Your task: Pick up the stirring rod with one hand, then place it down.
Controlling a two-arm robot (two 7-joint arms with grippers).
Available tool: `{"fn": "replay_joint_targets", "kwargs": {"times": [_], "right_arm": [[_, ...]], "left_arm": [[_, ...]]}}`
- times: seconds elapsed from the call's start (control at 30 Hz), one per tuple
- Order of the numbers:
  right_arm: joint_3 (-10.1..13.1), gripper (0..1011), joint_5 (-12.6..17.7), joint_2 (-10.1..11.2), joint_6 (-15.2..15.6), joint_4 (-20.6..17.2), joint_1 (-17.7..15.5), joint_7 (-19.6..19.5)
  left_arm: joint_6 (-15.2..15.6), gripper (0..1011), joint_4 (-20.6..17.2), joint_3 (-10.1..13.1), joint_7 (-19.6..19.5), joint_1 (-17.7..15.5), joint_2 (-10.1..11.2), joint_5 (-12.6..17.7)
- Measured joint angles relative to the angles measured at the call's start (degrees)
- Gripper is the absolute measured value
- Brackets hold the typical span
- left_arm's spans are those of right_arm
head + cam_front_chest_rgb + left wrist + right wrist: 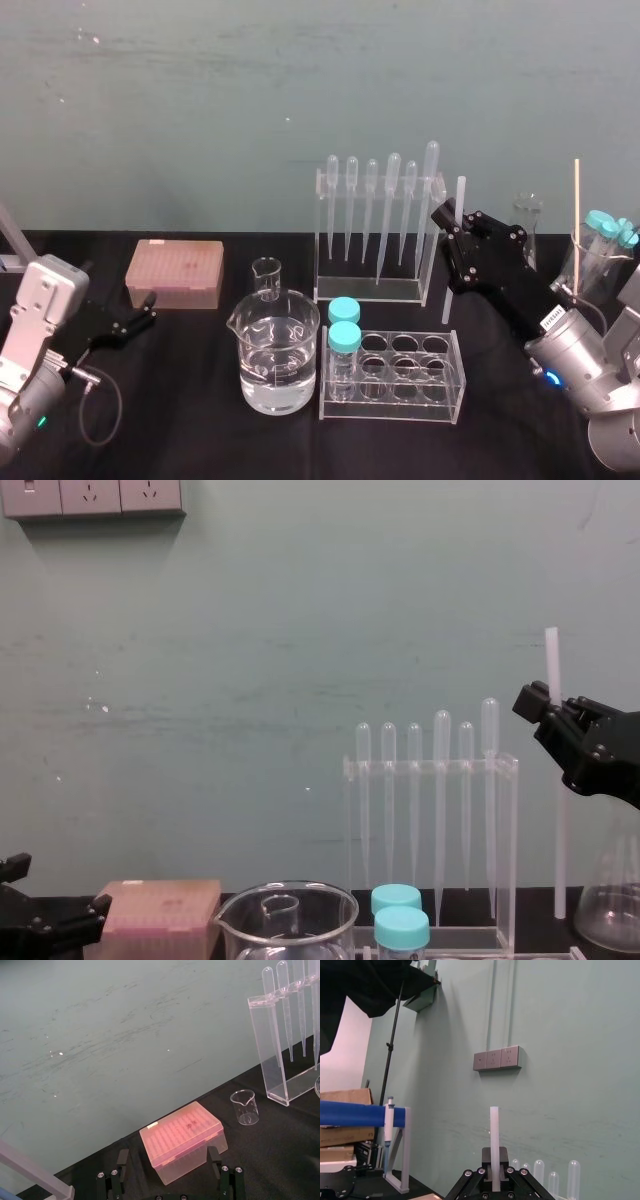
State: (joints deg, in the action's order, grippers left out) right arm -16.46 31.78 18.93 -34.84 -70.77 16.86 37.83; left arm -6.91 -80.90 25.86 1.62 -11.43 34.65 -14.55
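Note:
The stirring rod [456, 250] is a thin translucent-white stick standing almost upright just right of the pipette rack [375, 230]. My right gripper [445, 215] is shut on its upper part, and the black hand reaches in from the right. In the chest view the stirring rod [555, 780] runs through the right gripper [530, 702] and its lower end comes down close to the tabletop; whether it touches I cannot tell. In the right wrist view the rod [494, 1140] rises from between the fingers. My left gripper [135, 320] rests open at the far left, in front of the pink box.
A water-filled beaker [275, 350] and a tube rack [395, 375] with two blue-capped tubes stand at the front centre. A small beaker [266, 275] sits just behind the water-filled beaker, and a pink tip box [174, 272] further left. A flask [527, 225] and a beaker of tubes [600, 250] stand behind the right arm.

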Motion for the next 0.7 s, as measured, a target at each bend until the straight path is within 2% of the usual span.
{"fn": "replay_joint_targets", "kwargs": {"times": [0.5, 0.7], "right_arm": [[0.09, 71, 0.00, -0.06, 0.27, 0.00, 0.00, 0.11], [0.40, 70, 0.70, -0.09, 3.39, -1.64, -0.82, 1.15]], "left_arm": [[0.00, 1000, 0.00, 0.00, 0.00, 0.00, 0.00, 0.00], [0.00, 1000, 0.00, 0.00, 0.00, 0.00, 0.00, 0.00]]}}
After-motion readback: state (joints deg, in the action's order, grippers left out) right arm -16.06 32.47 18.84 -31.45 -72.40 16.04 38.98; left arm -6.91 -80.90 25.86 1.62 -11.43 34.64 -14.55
